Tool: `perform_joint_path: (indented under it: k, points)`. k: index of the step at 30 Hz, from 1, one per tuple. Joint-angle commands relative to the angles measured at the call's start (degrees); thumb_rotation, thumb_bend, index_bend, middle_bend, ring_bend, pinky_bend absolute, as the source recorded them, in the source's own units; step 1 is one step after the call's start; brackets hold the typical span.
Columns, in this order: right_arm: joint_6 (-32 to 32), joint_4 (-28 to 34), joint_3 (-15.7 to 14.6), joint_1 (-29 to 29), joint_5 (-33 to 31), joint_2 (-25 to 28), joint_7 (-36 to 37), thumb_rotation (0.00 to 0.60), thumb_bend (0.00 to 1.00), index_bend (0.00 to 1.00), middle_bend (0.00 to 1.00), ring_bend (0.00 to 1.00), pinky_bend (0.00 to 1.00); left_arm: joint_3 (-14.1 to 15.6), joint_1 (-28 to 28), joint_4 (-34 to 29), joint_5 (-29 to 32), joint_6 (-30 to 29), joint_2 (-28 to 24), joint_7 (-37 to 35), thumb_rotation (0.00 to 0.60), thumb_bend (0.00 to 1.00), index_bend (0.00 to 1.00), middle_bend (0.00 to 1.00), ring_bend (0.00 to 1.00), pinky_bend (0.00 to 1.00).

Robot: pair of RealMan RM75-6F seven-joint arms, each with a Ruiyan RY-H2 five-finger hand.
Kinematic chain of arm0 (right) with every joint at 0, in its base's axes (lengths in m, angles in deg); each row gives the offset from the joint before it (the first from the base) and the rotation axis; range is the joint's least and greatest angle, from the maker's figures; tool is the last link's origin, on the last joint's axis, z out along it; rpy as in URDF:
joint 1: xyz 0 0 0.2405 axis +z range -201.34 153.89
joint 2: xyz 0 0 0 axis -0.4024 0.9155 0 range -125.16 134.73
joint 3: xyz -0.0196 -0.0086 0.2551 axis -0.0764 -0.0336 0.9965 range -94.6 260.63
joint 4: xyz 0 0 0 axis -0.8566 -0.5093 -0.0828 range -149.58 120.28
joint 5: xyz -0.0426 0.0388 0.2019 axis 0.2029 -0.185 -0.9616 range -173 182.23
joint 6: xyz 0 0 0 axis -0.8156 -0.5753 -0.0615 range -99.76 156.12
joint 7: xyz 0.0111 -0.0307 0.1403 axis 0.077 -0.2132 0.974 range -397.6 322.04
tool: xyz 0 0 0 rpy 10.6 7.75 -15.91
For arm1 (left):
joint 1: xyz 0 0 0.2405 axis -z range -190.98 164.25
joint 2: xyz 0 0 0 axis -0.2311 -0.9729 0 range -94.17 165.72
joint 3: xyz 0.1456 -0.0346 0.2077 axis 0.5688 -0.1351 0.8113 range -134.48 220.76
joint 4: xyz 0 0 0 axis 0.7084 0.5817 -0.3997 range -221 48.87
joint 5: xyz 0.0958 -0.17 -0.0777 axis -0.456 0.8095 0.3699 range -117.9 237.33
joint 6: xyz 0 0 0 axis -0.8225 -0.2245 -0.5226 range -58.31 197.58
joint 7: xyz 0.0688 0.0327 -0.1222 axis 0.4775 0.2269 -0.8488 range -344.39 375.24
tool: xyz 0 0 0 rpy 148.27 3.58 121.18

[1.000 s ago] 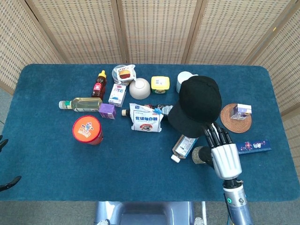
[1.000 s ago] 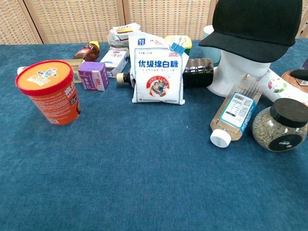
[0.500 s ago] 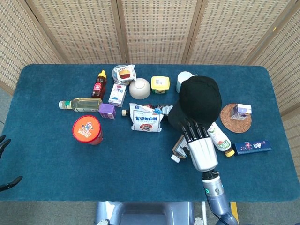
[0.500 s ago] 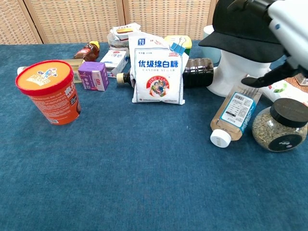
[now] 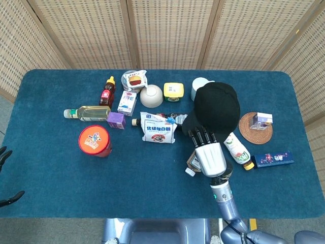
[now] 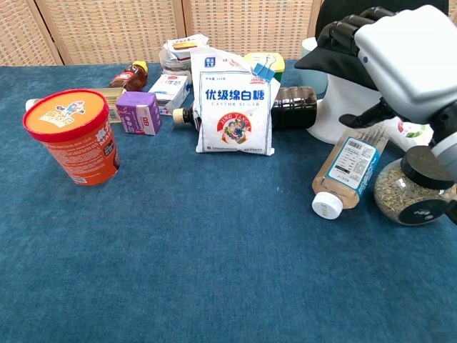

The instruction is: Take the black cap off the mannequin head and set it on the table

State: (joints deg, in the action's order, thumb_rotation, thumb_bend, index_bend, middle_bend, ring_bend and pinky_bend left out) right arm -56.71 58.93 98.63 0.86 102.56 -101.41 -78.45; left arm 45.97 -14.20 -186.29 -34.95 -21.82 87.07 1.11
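right hand (image 5: 208,152) is over the brim of the black cap (image 5: 217,108), fingers (image 5: 199,135) stretched fwd & lying on the brim edge, palm down; from the chest view fingers (image 6: 341,32) curl over the brim front w/ thumb hanging below it, near the mannequin head (image 6: 351,100) — can't tell if it's actually pinching the brim yet, looks like touching only. cap is on the mannequin head, right-centre of the blue counter (image 5: 61,168), brim pointing toward the robot. left hand (image 5: 4,175) only just shows at the far left edge, dark fingertips apart, holding nothing. just under the right hand lies a clear bottle (image 6: 348,174) w/ white top, next to it a jar (image 6: 418,186) w/ black lid. white sugar bag (image 6: 233,103) stands left of the head w/ a dark bottle (image 6: 293,107) behind it. orange tub (image 6: 72,136) stands well to the left, purple box (image 6: 138,113) behind it.
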Motion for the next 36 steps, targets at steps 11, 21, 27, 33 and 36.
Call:
perform_joint_path:
  k: [11, 21, 27, 33, 36]
  points:
    - [-5.07, -14.28, -0.23, 4.74, 3.96, -3.48, 4.29, 0.600, 0.20, 0.35, 0.38, 0.37, 0.58, 0.11, 0.16, 0.04, -0.25, 0.15, -0.08, -0.63, 0.600, 0.12, 0.00, 0.00, 0.00, 0.00]
    - [-6.68, -21.60, -0.65, 7.00, 3.32, -4.45, 7.54, 0.600, 0.45, 0.38, 0.39, 0.39, 0.61, 0.32, 0.22, 0.07, -0.60, 0.25, -0.07, -0.48, 0.600, 0.12, 0.00, 0.00, 0.00, 0.00]
    - [-6.59, -22.90, -1.30, 7.43, 2.31, -4.78, 8.19, 0.600, 0.47, 0.40, 0.40, 0.40, 0.61, 0.35, 0.22, 0.09, -0.58, 0.21, -0.18, -0.80, 0.600, 0.12, 0.00, 0.00, 0.00, 0.00]
    - [-6.76, -24.19, -2.17, 7.70, 1.51, -4.75, 9.78, 0.600, 0.59, 0.46, 0.45, 0.44, 0.65, 0.44, 0.30, 0.20, -0.69, 0.30, -0.32, -1.27, 0.600, 0.12, 0.00, 0.00, 0.00, 0.00]
    - [-8.08, -25.35, -2.62, 8.13, 2.04, -4.75, 11.76, 0.600, 0.64, 0.52, 0.49, 0.48, 0.69, 0.48, 0.36, 0.19, -0.78, 0.39, -0.30, -1.21, 0.600, 0.12, 0.00, 0.00, 0.00, 0.00]
